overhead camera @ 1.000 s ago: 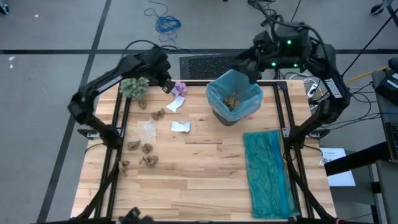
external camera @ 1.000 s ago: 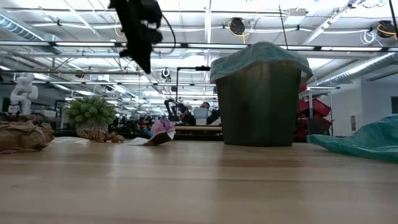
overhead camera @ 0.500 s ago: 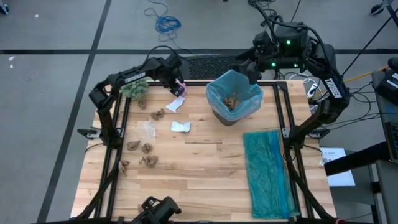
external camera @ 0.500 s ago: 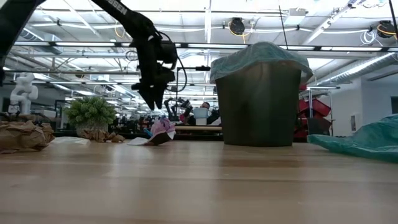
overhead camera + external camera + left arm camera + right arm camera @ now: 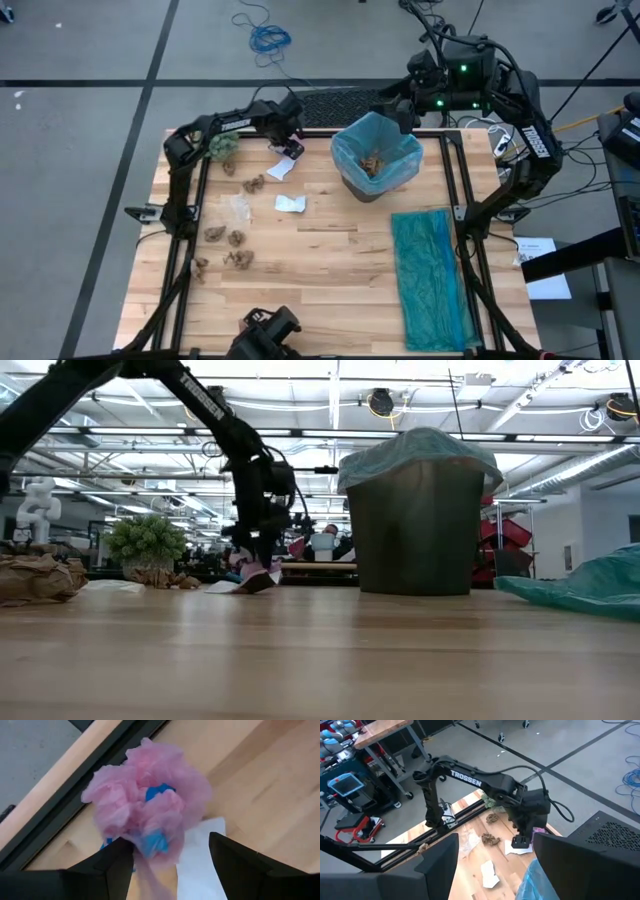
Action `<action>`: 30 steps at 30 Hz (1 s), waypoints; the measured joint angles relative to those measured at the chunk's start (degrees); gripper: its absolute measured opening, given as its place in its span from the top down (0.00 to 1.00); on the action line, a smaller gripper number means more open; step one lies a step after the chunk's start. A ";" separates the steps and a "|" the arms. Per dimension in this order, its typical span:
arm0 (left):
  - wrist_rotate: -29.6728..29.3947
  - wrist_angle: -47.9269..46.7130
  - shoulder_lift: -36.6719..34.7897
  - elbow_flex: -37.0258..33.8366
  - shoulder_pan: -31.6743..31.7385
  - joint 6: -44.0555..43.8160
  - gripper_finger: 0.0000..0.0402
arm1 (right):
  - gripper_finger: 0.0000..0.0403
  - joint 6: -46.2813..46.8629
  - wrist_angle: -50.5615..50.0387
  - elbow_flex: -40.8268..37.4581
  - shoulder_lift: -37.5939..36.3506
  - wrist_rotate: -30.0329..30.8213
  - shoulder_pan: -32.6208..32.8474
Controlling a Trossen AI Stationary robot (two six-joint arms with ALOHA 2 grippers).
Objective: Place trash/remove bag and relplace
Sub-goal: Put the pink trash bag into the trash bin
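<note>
The purple piece (image 5: 150, 805), a crumpled pink-purple wad with blue bits in it, lies on the table by the far edge, partly on a white paper bit (image 5: 200, 865). My left gripper (image 5: 170, 842) is open, low over it, with one finger on each side; it also shows in the high view (image 5: 291, 148). Brown wads (image 5: 228, 238) and white bits (image 5: 290, 204) lie on the table's left half. The dark bin (image 5: 377, 150) holds the light blue bag (image 5: 352, 145) and brown scraps (image 5: 373, 162). My right gripper (image 5: 495, 870) is open behind the bin, above the far edge. My left gripper comes at the purple piece from above, slanting down, its two fingers (image 5: 117, 857) on either side of the wad's lower part. I cannot tell whether they touch it. The wad rests on the table.
A green fuzzy plant (image 5: 222, 147) stands at the far left corner. A darker teal bag (image 5: 432, 275) lies flat along the table's right side. The black frame rail (image 5: 75, 805) runs just behind the purple piece. The table's middle and near part are bare wood (image 5: 320, 290).
My left gripper has gone down from high above the table to table height and a little toward the right edge, ending at the purple piece.
</note>
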 joint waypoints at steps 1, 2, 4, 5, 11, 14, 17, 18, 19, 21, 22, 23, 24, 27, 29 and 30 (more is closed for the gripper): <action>0.02 1.04 0.52 0.00 0.00 0.00 0.39 | 0.38 -0.01 0.00 0.00 0.00 0.00 0.00; 0.02 1.93 1.07 0.00 0.00 0.04 0.39 | 0.38 -0.01 0.00 0.00 0.00 0.02 0.00; 0.02 3.04 2.13 0.02 0.00 0.37 0.39 | 0.38 0.01 0.02 0.00 0.00 0.02 0.00; 0.00 3.69 2.71 0.02 0.00 0.38 0.39 | 0.38 0.01 0.02 0.00 0.00 0.02 0.00; -2.00 5.09 4.79 0.02 0.04 -0.78 0.43 | 0.38 1.07 0.03 0.00 0.00 0.04 0.00; -3.45 5.52 4.61 0.02 -0.02 -2.07 0.56 | 0.38 1.50 0.04 0.00 0.00 0.04 0.00; -2.87 6.33 3.29 0.10 0.00 -2.95 0.78 | 0.38 1.50 0.04 0.00 0.00 0.04 0.00; -2.75 6.21 2.70 0.63 0.00 -3.06 0.87 | 0.38 1.50 0.04 0.00 0.00 0.06 0.00; -2.53 6.37 1.81 1.29 -0.02 -3.24 0.93 | 0.38 1.49 0.04 0.00 0.00 0.10 0.00; -2.44 6.33 -0.63 2.51 -0.04 -3.60 0.96 | 0.38 1.26 0.10 0.00 0.00 0.09 0.00; -2.64 6.30 -2.08 3.29 -0.04 -3.41 0.96 | 0.38 1.08 0.24 0.00 0.00 0.09 0.00; -2.82 6.24 -3.82 3.77 -0.04 -3.13 0.96 | 0.38 0.59 0.59 0.00 0.02 0.09 0.00; -3.02 5.96 -5.63 4.01 -0.04 -3.10 0.97 | 0.38 -0.06 0.97 0.00 0.02 0.09 0.02; -3.19 5.47 -12.45 4.11 0.00 -3.08 0.98 | 0.38 -1.71 2.46 0.00 0.02 0.11 0.00; -2.96 5.35 -17.77 4.12 -0.09 -3.09 0.99 | 0.38 -2.83 3.57 0.00 0.02 0.10 0.00; -2.06 5.39 -20.48 4.13 -0.12 -3.08 0.99 | 0.38 -3.26 4.08 0.00 0.02 0.10 0.00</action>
